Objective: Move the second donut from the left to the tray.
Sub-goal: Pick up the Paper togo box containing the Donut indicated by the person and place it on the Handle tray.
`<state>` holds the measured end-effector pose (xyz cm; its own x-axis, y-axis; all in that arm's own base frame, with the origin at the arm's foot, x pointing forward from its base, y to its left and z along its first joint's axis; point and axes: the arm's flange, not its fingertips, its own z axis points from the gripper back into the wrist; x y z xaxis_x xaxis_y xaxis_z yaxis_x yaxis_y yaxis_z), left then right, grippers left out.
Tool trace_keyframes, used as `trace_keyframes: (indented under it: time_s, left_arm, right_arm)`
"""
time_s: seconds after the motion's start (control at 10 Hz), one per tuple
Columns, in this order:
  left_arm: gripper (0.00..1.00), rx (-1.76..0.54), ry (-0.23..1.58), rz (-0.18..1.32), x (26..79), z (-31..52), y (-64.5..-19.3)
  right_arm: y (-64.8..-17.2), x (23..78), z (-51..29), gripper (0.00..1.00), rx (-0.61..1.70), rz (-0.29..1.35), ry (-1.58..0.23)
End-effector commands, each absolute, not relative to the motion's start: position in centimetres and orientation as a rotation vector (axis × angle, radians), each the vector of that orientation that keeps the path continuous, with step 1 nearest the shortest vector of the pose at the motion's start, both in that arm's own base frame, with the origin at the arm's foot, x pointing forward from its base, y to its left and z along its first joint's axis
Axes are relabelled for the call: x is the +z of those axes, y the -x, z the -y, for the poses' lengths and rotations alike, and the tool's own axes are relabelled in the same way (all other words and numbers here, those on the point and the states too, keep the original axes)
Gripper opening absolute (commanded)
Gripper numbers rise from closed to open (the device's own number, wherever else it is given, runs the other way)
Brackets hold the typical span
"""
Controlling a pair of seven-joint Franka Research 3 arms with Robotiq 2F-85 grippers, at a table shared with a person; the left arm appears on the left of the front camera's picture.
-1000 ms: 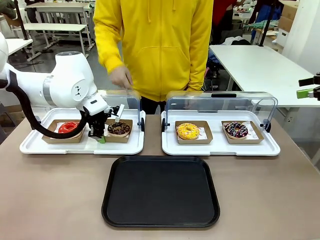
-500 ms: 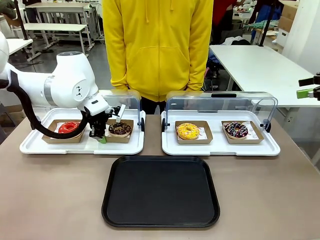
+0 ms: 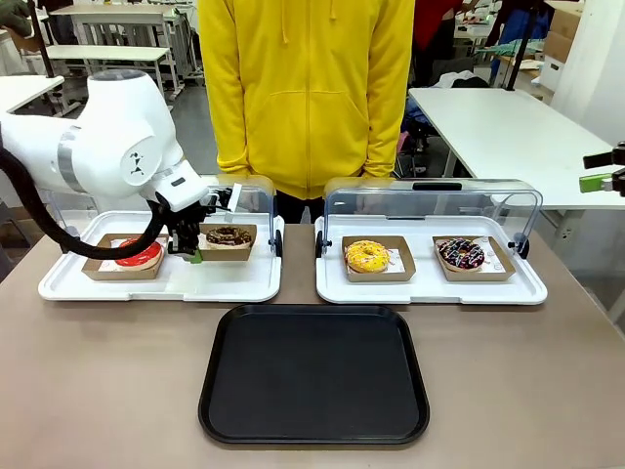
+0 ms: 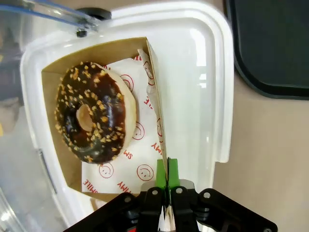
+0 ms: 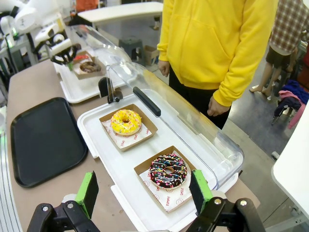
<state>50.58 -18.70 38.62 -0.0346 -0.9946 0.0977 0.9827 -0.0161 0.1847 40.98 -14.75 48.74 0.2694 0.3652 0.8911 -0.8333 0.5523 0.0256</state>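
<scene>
A workroom with white tables lies behind the brown table (image 3: pixel 98 391), where a person in a yellow hoodie (image 3: pixel 308 88) stands at the far side. The chocolate donut (image 4: pixel 91 116) sits in its small cardboard tray (image 4: pixel 152 87), which looks raised off the left white tray (image 3: pixel 161 283), beside the red donut (image 3: pixel 137 254). The left gripper (image 4: pixel 166 169) pinches the cardboard tray's wall, jaws narrow on it. This looks like the lift stage; next comes a level carry to the black tray (image 3: pixel 314 376), nearer the robot. The right gripper (image 5: pixel 145 191) hangs wide to the right of the other white tray (image 5: pixel 104 140).
</scene>
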Motion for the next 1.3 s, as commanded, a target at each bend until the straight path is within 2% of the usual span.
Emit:
trace_keyframes:
  time_s: [0.0,0.5,0.8,1.2]
  left_arm:
    - [0.02,-1.566,-0.134,0.290,40.3,19.1,-47.1]
    - [0.02,-1.492,-0.159,0.333,42.9,20.8,-38.8]
    - [0.02,-1.463,-0.152,0.386,42.5,23.1,-33.4]
    - [0.02,-1.457,-0.134,0.418,39.5,29.3,-29.6]
  right_arm:
    - [-41.0,48.9,14.7,1.00,0.871,0.999,-0.563]
    - [-41.0,48.9,14.7,1.00,0.871,0.999,-0.563]
    - [-41.0,48.9,14.7,1.00,0.871,0.999,-0.563]
    - [-41.0,48.9,14.7,1.00,0.871,0.999,-0.563]
